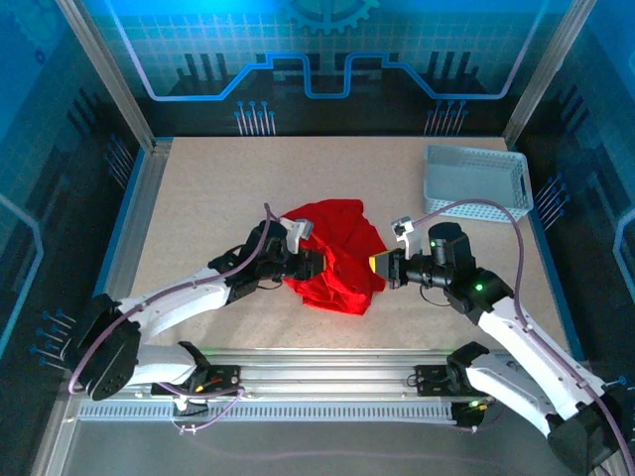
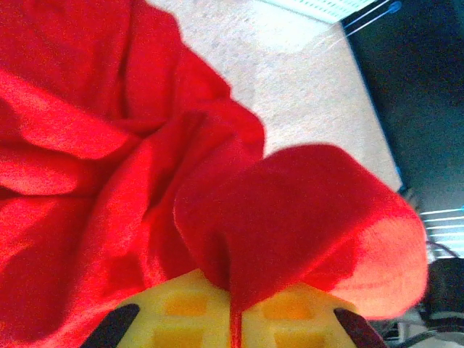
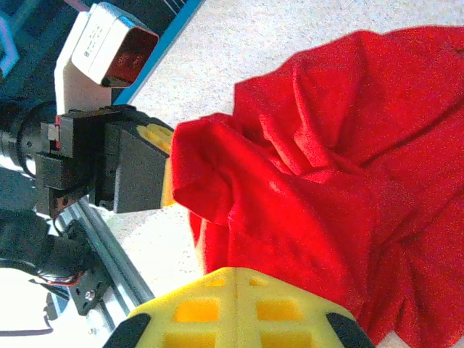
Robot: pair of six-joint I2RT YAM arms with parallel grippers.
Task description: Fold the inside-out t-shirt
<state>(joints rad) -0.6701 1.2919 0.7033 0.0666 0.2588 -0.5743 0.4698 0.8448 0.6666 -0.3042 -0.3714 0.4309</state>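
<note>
- The t-shirt (image 1: 332, 253) lies as one crumpled red heap on the worktop (image 1: 218, 188), roughly midway along the near edge and a little in from it, between the two arms.
- No fold has been made. The cloth is bunched and creased, with no flat panel, straight hem or laid-out sleeve to be seen.
- Judged from this, the task is at its very start. The shirt has yet to be spread flat, and every fold is left to do.
- The left gripper (image 1: 319, 264) is at the heap's left side. In its wrist view its yellow fingers (image 2: 181, 312) are clenched on a rounded flap of red cloth, which comes up out of the seam between them.
- The right wrist view shows the same thing from across the heap, with the flap running straight out of the left jaws.
- The right gripper (image 1: 380, 268) is at the heap's right side, with its fingers (image 3: 196, 312) pressed together.
- Red cloth lies right at the tips of those fingers. They may be nipping a thin edge of it, but the view is too tight there to be sure.
- If that grip is empty, the right side would need another pinch before the shirt can be pulled open.
- Count: one t-shirt, one light blue mesh basket (image 1: 471, 195) and two grippers.
- The basket sits in the far right corner of the worktop, well apart from the shirt.
</note>
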